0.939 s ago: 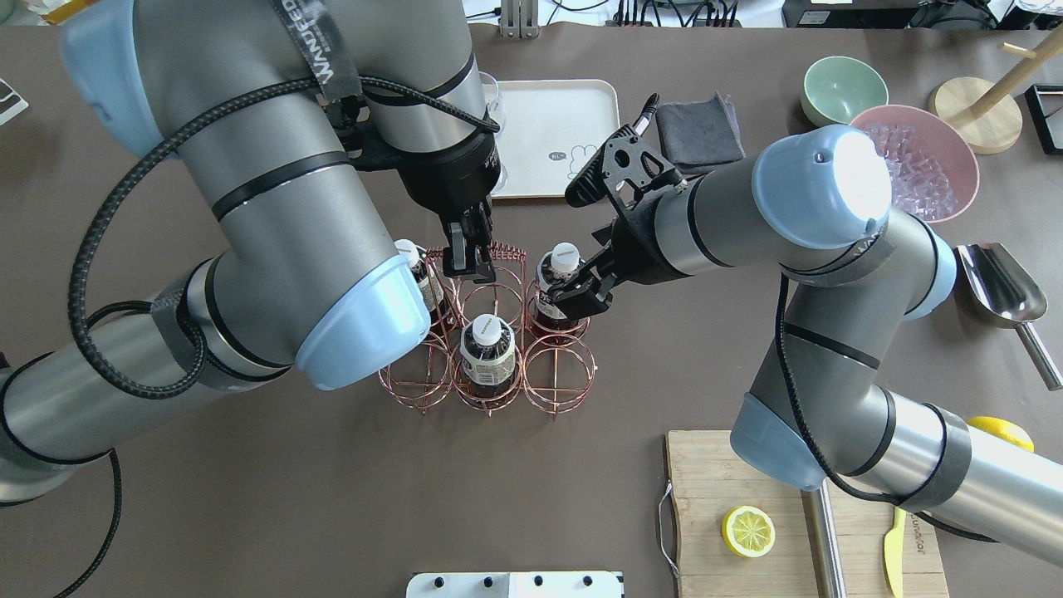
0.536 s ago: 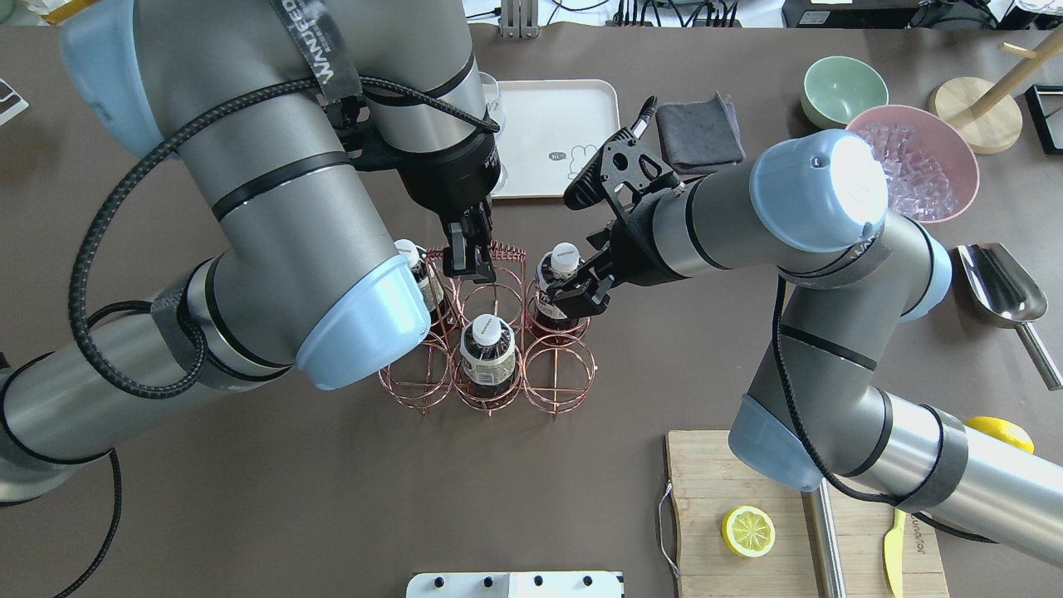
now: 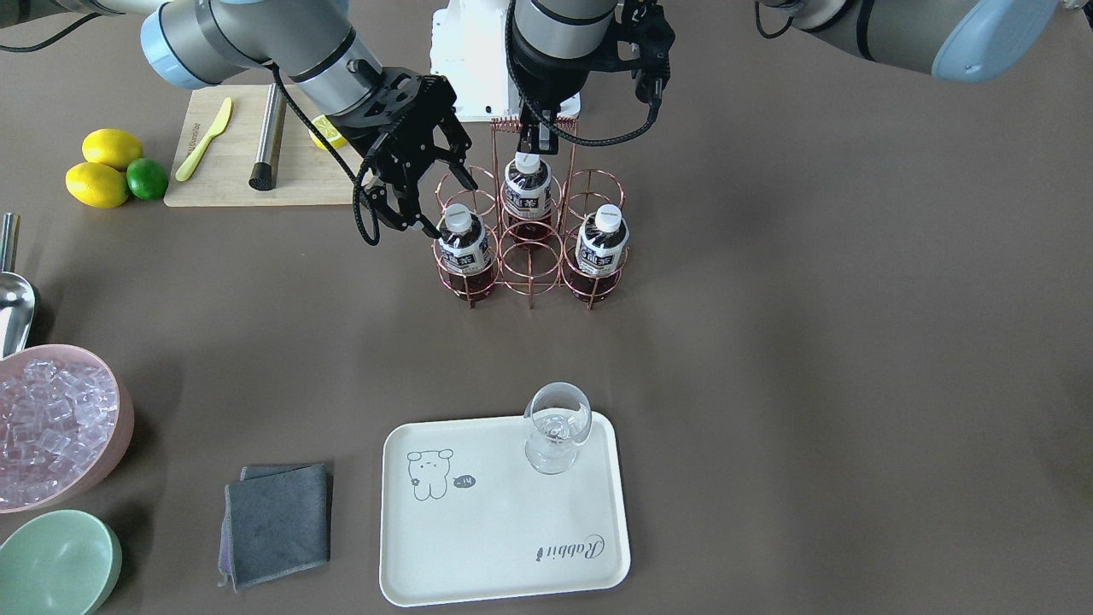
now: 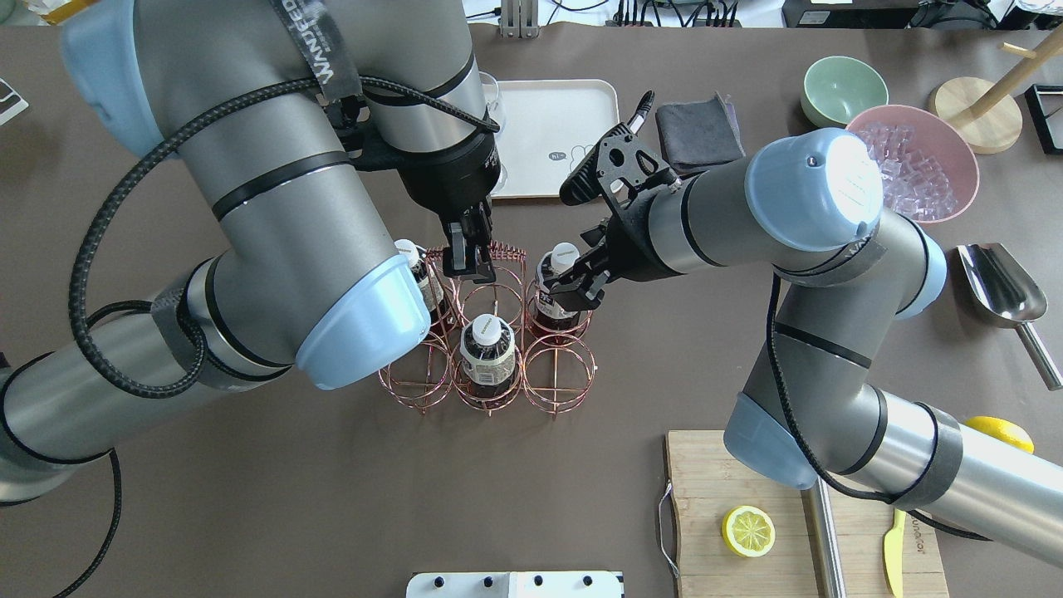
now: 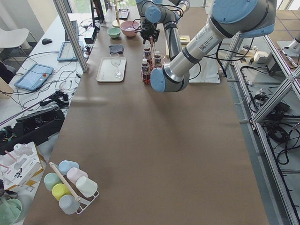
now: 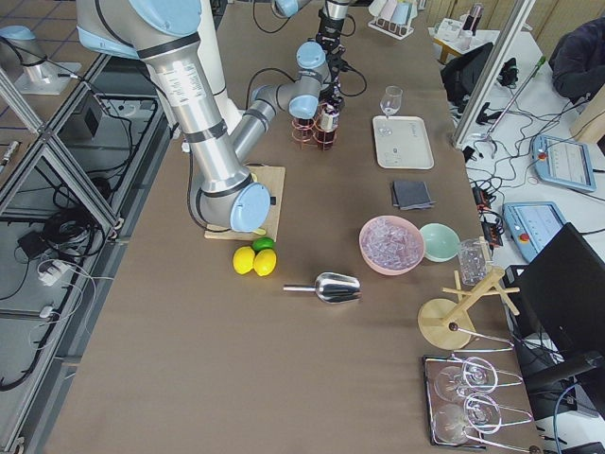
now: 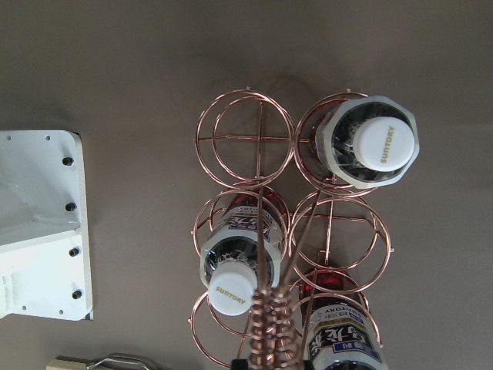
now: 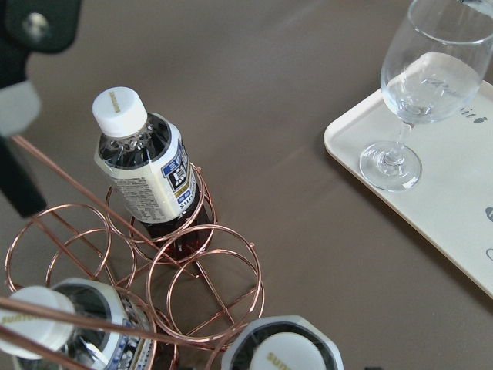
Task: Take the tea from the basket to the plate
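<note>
board: wooden cutting board [image 4: 714, 473] at the robot-side edge, toward the right end. Lemon slice [image 4: 748, 531], yellow knife [image 4: 893, 544] and steel rod [image 4: 824, 531] lie on it, and the right arm passes over it.
citrus: two lemons [image 3: 111, 148] and a lime [image 3: 147, 178] just beside the board, nearer the right end.
scoop: steel scoop [image 4: 1001, 286] near the right end.
basket: basket [image 4: 558, 386] mid-table, two rows of three ring cells.
tea: tea [image 3: 464, 248] upright in the far row, in the cell toward the right end, with a ring around its lower body.
other teas: one [image 4: 487, 349] in the near row's middle cell. One [image 3: 602, 243] in the far row's cell toward the left end, half hidden by the left arm's elbow from overhead.
left gripper: left gripper [image 4: 469, 259] straight above the basket, fingers pinched together on the coiled top of its handle.
right gripper: right gripper [image 3: 446, 205] with jaws apart, tips just beside the tea's cap. Contact cannot be told.
in the way: handle wires rise between the rows, right beside the tea.
plate: plate [image 3: 495, 547] near the far edge, about midway between the ends. A wine glass [image 3: 557, 427] stands on its corner toward the basket and the left end.
cloth: folded grey cloth [image 4: 698, 129] just beside the plate, toward the right end.
bowls: pink bowl [image 4: 967, 178] of ice and green bowl [image 4: 843, 87] toward the far right corner.
</note>
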